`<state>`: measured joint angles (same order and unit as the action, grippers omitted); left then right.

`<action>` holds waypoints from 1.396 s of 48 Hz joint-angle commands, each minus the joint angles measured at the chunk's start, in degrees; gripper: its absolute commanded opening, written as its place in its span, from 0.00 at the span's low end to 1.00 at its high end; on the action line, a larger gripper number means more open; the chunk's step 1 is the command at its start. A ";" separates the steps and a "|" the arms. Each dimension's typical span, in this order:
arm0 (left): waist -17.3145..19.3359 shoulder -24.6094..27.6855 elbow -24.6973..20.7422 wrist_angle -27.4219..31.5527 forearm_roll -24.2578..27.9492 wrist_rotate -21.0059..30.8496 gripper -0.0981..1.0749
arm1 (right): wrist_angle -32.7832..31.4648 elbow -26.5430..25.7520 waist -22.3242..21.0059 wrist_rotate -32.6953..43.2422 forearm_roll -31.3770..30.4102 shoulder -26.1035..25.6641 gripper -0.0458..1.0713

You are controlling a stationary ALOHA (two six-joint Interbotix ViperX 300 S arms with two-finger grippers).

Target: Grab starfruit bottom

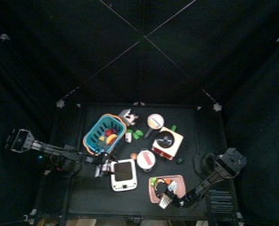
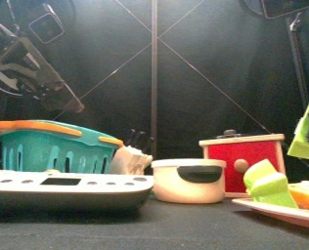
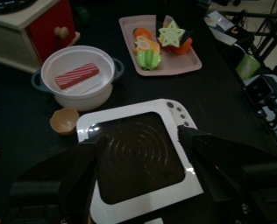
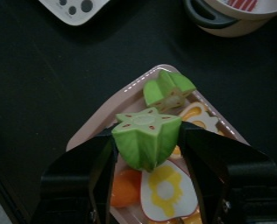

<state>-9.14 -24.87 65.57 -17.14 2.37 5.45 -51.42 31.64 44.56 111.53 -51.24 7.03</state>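
One green, star-shaped starfruit (image 4: 147,138) sits between the right hand's (image 4: 149,166) parted jaws.

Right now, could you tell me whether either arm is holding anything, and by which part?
One thing is held. The right gripper holds the starfruit above the pink tray, jaws at its sides. The left gripper hangs open above the scale.

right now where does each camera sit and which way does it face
Top: high overhead, looking down at table, both arms.
Front: table edge, level; scale, pot, left arm.
Left wrist: above scale; open left gripper.
Right wrist: over tray; right gripper holding starfruit.
Wrist views share tray, starfruit.
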 commanded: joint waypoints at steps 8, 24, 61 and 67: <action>-0.26 8.44 -7.65 -3.43 1.14 -0.26 0.92 | -3.60 1.67 1.49 0.26 0.35 -5.54 0.64; -0.18 27.33 -22.94 -1.41 5.27 -0.09 0.93 | -5.54 6.86 0.62 0.62 4.04 -9.49 0.64; -4.48 42.71 -43.95 8.79 7.12 -0.35 0.93 | -5.45 8.00 0.35 0.53 6.06 -9.76 0.64; -4.48 44.56 -46.49 9.14 7.82 -0.35 0.93 | -5.36 8.09 0.35 0.53 6.06 -9.67 0.64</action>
<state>-13.71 19.42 22.24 -7.91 9.58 5.10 -56.69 40.17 45.00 112.15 -45.09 -0.70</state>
